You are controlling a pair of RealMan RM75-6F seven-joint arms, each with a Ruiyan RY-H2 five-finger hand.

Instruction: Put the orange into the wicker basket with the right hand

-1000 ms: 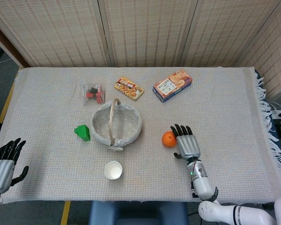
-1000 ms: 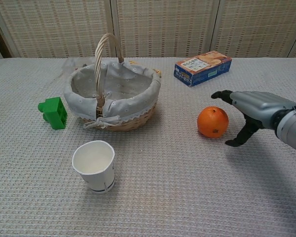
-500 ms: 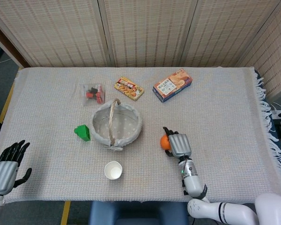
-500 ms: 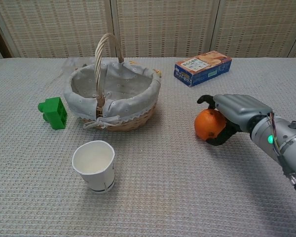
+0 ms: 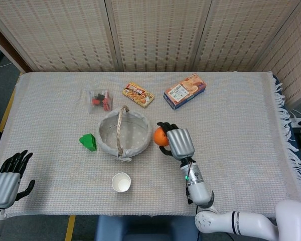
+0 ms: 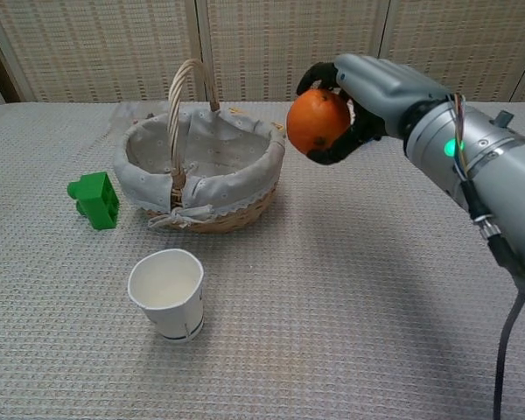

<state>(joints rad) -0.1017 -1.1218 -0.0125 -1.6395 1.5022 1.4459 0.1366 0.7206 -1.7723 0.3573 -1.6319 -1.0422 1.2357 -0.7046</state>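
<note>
Lifted off the table, orange [image 6: 318, 122] now nears basket [image 6: 201, 175].

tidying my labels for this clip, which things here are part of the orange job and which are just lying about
Part of the job:
orange, held off the table
right hand, gripping the orange
wicker basket, nothing in it yet

Just lying about:
paper cup
green block
blue snack box
yellow snack packet
clear bag of red items
left hand, idle at the table edge
</note>
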